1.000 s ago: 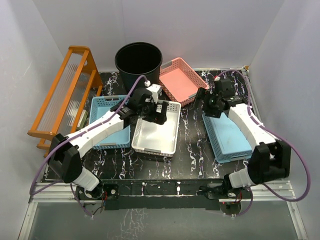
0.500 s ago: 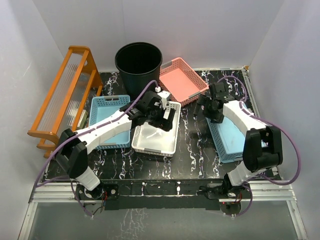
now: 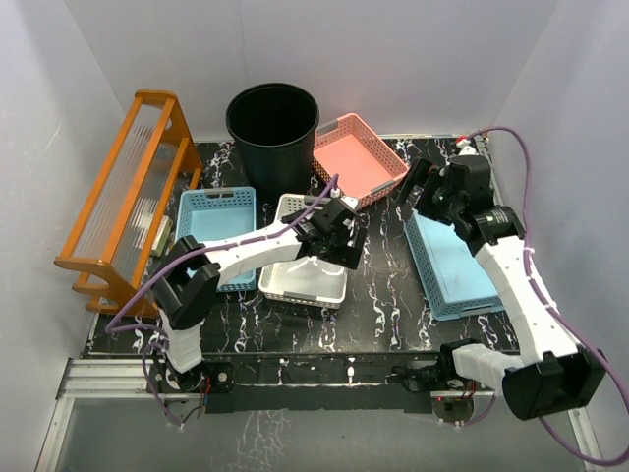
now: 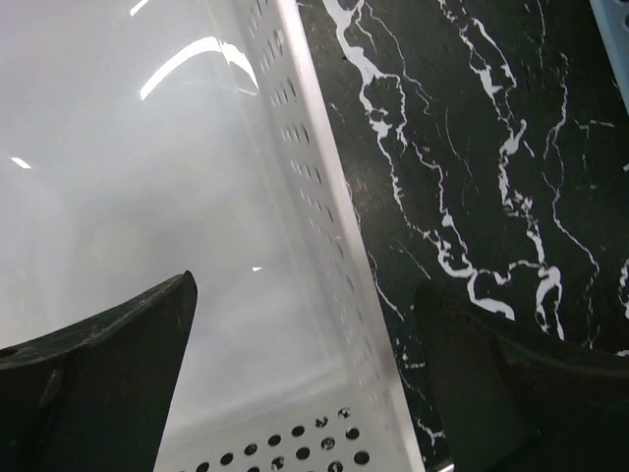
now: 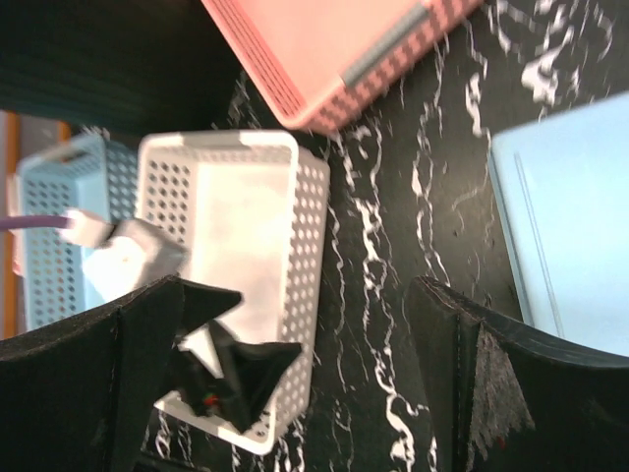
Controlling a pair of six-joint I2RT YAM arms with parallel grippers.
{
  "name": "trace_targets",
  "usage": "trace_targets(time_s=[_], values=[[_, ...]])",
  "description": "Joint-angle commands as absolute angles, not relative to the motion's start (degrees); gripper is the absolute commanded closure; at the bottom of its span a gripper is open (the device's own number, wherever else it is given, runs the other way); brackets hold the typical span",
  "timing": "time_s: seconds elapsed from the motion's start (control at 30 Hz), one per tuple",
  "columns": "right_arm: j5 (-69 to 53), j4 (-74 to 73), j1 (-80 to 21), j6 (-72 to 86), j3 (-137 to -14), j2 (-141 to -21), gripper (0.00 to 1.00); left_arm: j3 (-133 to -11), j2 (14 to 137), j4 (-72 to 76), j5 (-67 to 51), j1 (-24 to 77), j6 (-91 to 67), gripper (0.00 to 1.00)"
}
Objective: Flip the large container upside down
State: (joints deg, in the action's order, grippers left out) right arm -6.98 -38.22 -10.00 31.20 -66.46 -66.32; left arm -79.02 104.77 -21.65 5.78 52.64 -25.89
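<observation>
The bin [image 3: 272, 123] stands upright, mouth up, behind the white basket [image 3: 300, 298]. The left gripper [image 3: 342, 239] hangs over that basket's right wall, jaws wide and empty. The right gripper [image 3: 413, 189], also wide and empty, hovers right of the basket.

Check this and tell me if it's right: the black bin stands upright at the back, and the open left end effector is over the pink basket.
One thing is wrong: the basket. The open left end effector is over the white basket, straddling its side wall, as the left wrist view shows. The black bin does stand upright at the back.
</observation>
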Motion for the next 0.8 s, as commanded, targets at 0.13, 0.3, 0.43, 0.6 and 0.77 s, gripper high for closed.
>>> trace_targets(time_s=[0.13, 0.3, 0.43, 0.6, 0.77], values=[[-1.5, -35.2, -9.8, 32.2, -69.0, -62.8, 0.02, -86.5, 111.7, -24.0, 12.8, 56.0, -29.6, 0.35], [0.6, -35.6, -9.8, 32.0, -69.2, -62.2, 0.02, -89.4, 111.8, -24.6, 9.0, 56.0, -28.4, 0.8], [5.6, -35.9, -9.8, 30.7, -70.8, -61.1, 0.02, -93.4, 110.5, -28.5, 1.1, 56.0, -28.3, 1.0], [15.5, -38.0, -9.8, 29.7, -73.4, -60.1, 0.02, -97.1, 105.5, -29.4, -16.0, 56.1, -28.0, 1.0], [24.5, -38.4, -9.8, 29.1, -75.2, -58.3, 0.02, -97.3, 100.1, -24.5, -25.0, 55.6, -31.1, 1.0]])
